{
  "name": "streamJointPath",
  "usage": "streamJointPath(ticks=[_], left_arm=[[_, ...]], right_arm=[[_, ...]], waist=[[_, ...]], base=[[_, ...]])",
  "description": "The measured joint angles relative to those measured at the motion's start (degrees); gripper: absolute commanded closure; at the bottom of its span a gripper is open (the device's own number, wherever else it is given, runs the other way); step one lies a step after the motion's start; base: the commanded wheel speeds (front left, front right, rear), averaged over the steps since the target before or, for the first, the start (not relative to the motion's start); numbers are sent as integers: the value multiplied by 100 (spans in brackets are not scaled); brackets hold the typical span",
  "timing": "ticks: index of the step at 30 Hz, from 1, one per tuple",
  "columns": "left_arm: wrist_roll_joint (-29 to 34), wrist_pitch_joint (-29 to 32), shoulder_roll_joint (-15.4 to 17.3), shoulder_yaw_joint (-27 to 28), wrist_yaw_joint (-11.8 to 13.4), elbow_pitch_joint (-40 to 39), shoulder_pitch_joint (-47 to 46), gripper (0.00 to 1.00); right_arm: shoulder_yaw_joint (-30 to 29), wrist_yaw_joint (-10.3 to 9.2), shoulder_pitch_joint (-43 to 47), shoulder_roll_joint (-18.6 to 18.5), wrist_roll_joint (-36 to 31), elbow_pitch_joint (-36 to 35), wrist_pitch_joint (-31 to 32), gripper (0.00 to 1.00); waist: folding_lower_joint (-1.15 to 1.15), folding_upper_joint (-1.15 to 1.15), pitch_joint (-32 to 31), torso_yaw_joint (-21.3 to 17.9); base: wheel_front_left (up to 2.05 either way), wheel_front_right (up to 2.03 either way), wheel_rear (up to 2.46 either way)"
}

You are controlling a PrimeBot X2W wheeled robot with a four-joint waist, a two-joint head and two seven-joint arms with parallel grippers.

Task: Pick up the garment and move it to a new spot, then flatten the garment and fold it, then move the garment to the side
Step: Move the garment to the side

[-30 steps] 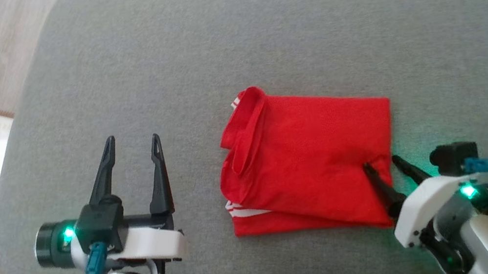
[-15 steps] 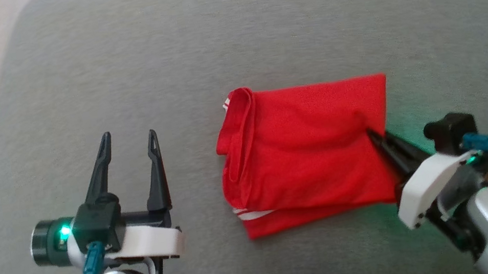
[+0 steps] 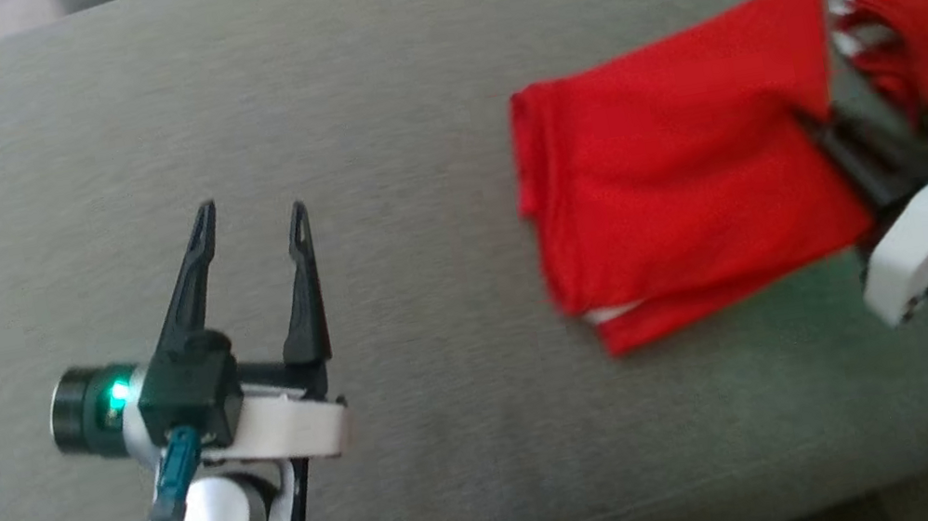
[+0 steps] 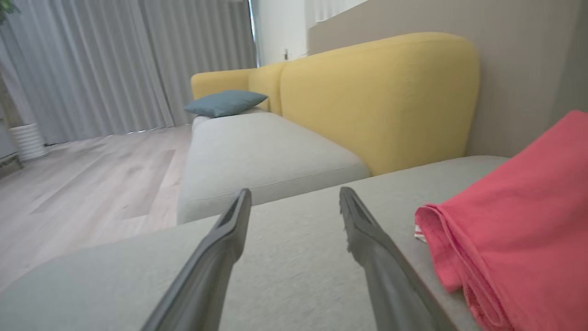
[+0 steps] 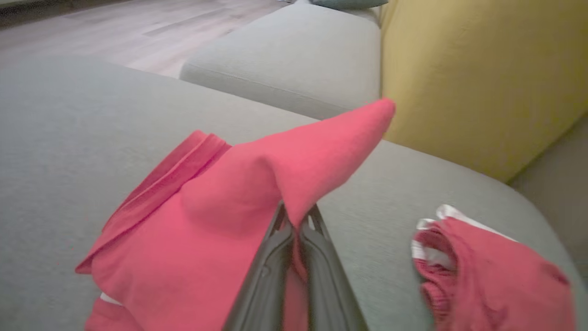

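My right pincer (image 5: 296, 219) is clamped on the middle of the folded garment's right edge to drag it along the cushion (image 3: 395, 74); left pincer (image 3: 251, 225) stands apart, idle.

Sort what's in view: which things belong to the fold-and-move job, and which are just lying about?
Job: folded red garment; right gripper, shut on its edge; left gripper, open; grey seat under it.
Lying about: bunched red garment beside it; teal cushion; yellow backrest.
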Motion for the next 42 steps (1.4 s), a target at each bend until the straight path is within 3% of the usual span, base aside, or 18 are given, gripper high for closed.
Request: streamJointPath(ticks=[7,19,25,36,37,39,40,41,42], left_arm=[[121,-38,9,-178,-154,8,-426,0],[343,-40,80,-423,-359,46,-1141,0],[438,-40,70,-606,-439,37,-1412,0],[528,-40,-65,-926,-554,0,-2035,0],[528,-40,-81,-948,-555,-7,-2043,0],[524,-41,-96,-968,-555,-11,-2042,0],[523,-40,-96,-968,-552,-12,-2042,0],[522,-40,-96,-969,-550,-13,-2042,0],[521,-40,-93,-968,-549,-12,-2038,0]], right_arm=[[-401,0,-492,-489,75,224,-11,100],[-1413,0,-1413,-949,-114,1569,-634,100],[-1650,0,-1741,-921,-421,1901,-672,100],[-2473,0,-2116,-417,-1148,3162,-720,100],[-2549,0,-2119,-400,-1212,3250,-792,95],[-2726,0,-2142,-325,-1377,3375,-1061,60],[-2830,0,-2179,-269,-1439,3448,-1174,22],[-2933,0,-2203,-214,-1540,3487,-1312,0],[-2970,0,-2203,-163,-1640,3488,-1504,0]], waist=[[0,0,349,-602],[0,0,1313,-911],[0,0,1640,-950],[0,0,2090,-698],[0,0,2107,-655],[0,0,2124,-577],[0,0,2122,-548],[0,0,2110,-524],[0,0,2088,-509]], base=[[0,0,0],[0,0,0],[0,0,0],[0,0,0],[0,0,0],[0,0,0],[0,0,0],[0,0,0],[0,0,0]])
